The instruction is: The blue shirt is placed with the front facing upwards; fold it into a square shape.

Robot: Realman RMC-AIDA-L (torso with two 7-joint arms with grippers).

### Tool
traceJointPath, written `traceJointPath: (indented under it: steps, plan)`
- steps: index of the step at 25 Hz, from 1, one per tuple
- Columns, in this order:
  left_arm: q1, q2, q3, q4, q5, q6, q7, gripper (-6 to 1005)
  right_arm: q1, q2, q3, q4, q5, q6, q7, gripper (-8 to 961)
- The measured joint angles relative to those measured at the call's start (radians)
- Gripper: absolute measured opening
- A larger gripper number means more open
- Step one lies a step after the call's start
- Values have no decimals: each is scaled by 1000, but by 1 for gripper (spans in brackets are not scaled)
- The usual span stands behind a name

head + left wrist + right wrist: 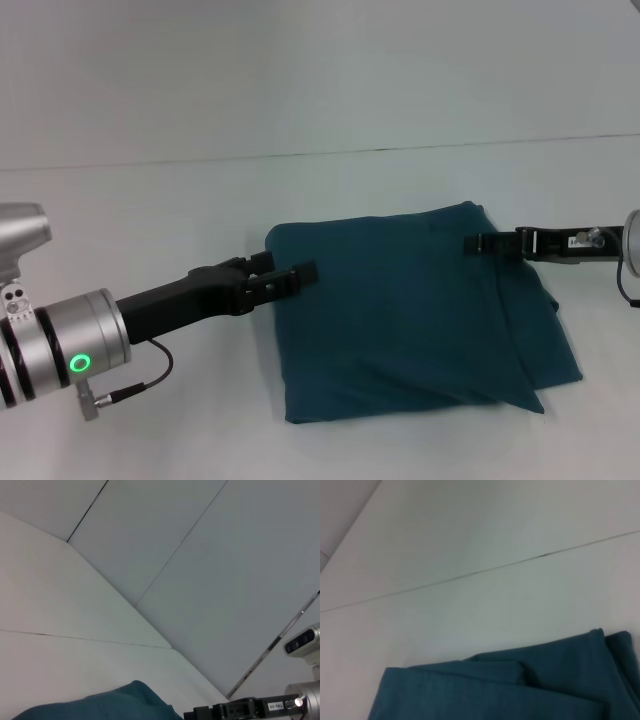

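Well, the blue shirt (pixel 420 310) lay in the middle of the white counter (pixel 150 200), already gathered into a thick, roughly square bundle with plain teal fabric showing on top and no print in sight. Its far edge and left edge looked fairly straight, but the near right corner told another story: a lower layer stuck out past the top one there, with a pointed flap poking toward the front. So the folding looked mostly done, by my reading, and what remained was tidying that loose right side so the edges lined up into a clean square.

Moving outward, the left claw (pixel 300 274) sat at the bundle's left edge, near its far corner, its dark fingers reaching just over the cloth; they were spread open above it, not pinching any fabric. The right claw (pixel 478 242) came in from the other side, its tip lying over the far right corner of the shirt, and its fingers were too slim and dark against the cloth to judge as spread or closed.

From the right wrist, the stacked layers of the shirt showed clearly, one fold edge stepped on another, with bare counter beyond.
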Motion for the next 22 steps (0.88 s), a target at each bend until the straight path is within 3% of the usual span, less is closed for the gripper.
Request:
traceJointPath:
  steps: [5,13,22]
  plan:
    - [1,-2,0,-2,0,-2,0,965,4,5,-5,32,-7,42,-9,870]
    - [4,-2,1,-3,12,-2,0,965,21,37,-26,32,-5,94,-16,871]
    - [3,-2,1,-3,12,-24,0,964,42,45,-27,36,0,121,-23,871]
